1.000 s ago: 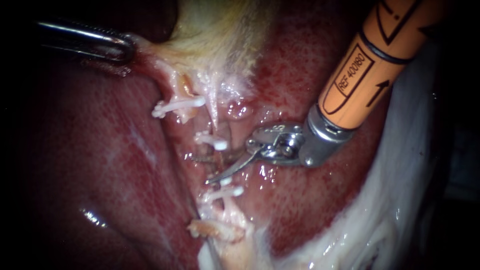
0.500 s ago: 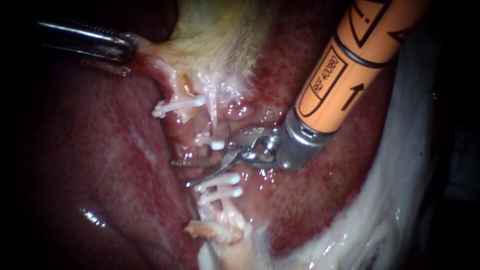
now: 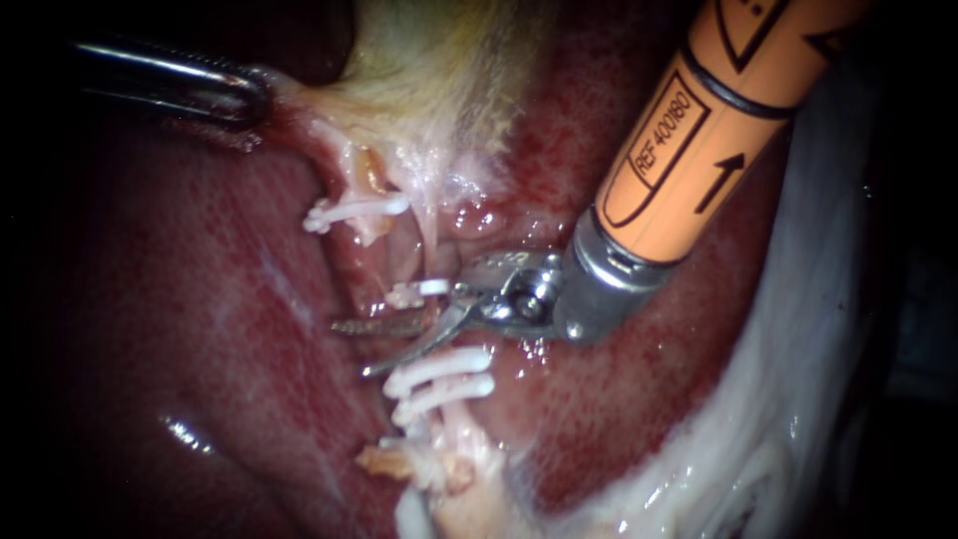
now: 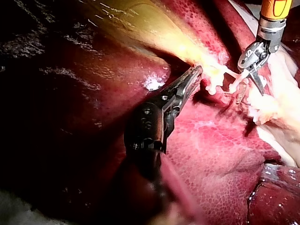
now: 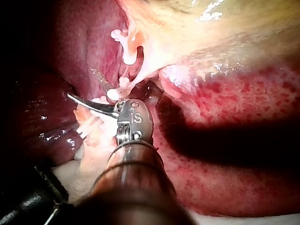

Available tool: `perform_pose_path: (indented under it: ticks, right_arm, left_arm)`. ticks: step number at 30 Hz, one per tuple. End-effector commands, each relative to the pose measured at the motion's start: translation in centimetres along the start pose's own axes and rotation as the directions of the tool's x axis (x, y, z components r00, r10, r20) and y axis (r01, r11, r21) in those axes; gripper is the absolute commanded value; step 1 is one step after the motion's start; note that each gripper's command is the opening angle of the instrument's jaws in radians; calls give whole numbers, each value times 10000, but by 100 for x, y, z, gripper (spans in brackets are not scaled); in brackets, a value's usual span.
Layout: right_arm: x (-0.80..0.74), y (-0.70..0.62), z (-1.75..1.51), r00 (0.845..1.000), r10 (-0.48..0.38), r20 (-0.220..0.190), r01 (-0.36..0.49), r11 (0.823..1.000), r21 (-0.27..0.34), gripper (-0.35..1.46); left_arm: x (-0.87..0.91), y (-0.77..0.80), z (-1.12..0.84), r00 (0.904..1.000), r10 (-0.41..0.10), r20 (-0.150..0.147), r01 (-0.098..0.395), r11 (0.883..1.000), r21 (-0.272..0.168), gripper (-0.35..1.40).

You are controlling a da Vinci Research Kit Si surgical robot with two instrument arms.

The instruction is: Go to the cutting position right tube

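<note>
Ok, right tube [image 3: 433, 250] runs roughly top-to-bottom in the endoscope view, from the gallbladder [image 3: 429, 70] down over the liver [image 3: 200, 299]. Right instrument [image 3: 351, 347] points left, crosswise to it, with blades narrowly apart at the stretch between single clip [image 3: 419, 291] and lower clip pair [image 3: 439, 364]. Left instrument [image 3: 249, 95] is clamped on gallbladder tissue.

The right instrument [image 3: 351, 349], its curved metal blades apart, lies across the thin pale tube [image 3: 431, 245], between one white plastic clip [image 3: 419, 291] above and two clips [image 3: 439, 377] below. At upper left, the left instrument [image 3: 254, 92], with slim metal jaws, grips the pale gallbladder [image 3: 429, 70], which lies on the red liver [image 3: 180, 299].
</note>
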Motion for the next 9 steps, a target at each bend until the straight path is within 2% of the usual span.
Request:
perform_pose_path:
  ticks: [1, 9]
  right_arm:
    - [0, 0, 0, 10000, -5, 7, 5, 10000, -5, 124]
    - [-2, 2, 0, 10000, -14, 17, 14, 10000, -11, 124]
  left_arm:
    - [0, 0, 0, 10000, 4, 0, -4, 10000, -8, -35]
    - [0, 0, 0, 10000, 3, 0, -3, 10000, -7, -35]
